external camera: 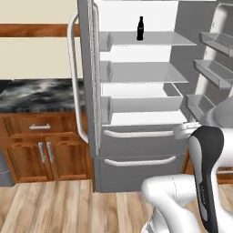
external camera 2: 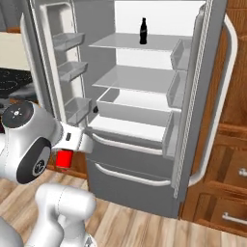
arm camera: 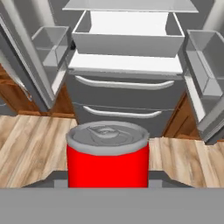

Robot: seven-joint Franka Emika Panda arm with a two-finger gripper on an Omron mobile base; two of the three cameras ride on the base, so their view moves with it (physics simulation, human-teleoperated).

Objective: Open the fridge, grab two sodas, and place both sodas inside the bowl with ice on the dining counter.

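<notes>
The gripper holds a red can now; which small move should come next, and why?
Probably carry the red can away from the fridge toward the bowl. The gripper is shut on it, clear of the open shelves, and only the black bottle stays on the upper shelf.

We see one small black narrow-necked soda bottle upright on the open grey fridge's top white shelf.
</notes>
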